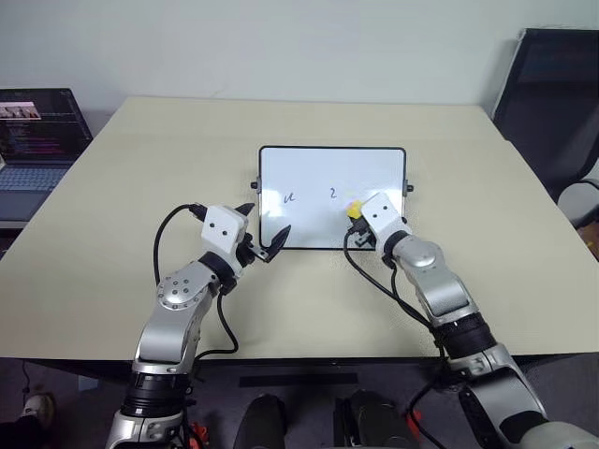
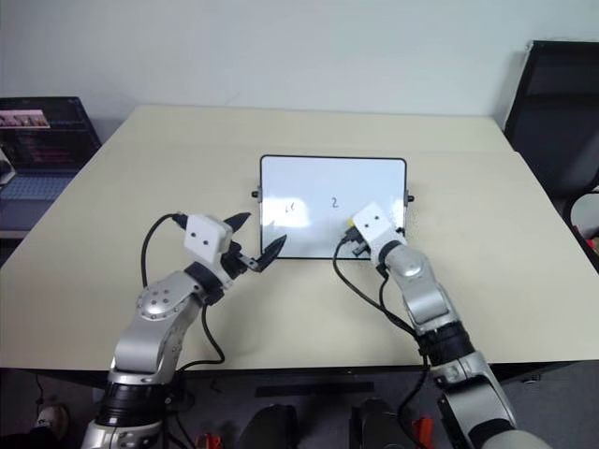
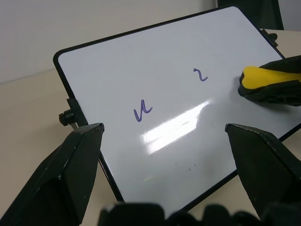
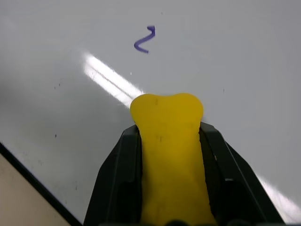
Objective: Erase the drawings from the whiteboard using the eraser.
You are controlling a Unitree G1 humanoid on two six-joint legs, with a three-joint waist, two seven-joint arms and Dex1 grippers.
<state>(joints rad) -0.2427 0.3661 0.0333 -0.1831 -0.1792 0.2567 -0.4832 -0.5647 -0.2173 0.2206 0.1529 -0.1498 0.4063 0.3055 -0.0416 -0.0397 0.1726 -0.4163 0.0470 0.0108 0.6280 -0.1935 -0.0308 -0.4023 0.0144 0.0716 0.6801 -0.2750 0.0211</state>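
The whiteboard (image 1: 332, 168) lies in the middle of the table, with two drawings on its surface: a "u"-like squiggle (image 1: 289, 197) on the left and a "2"-like squiggle (image 1: 332, 193) at the centre. My right gripper (image 1: 356, 211) is shut on the yellow eraser (image 4: 170, 141), which rests over the board's right part, just right of the "2" squiggle (image 4: 145, 40). My left gripper (image 1: 265, 231) stands open at the board's near left corner, one fingertip over the left edge and the other over the front edge. In the left wrist view both squiggles and the eraser (image 3: 263, 77) show.
A laptop (image 1: 33, 131) sits on a side surface at the far left. A dark chair (image 1: 552, 94) stands at the far right. The beige table (image 1: 140, 187) spreads wide around the board. Black cables loop from both wrists over the table's front part.
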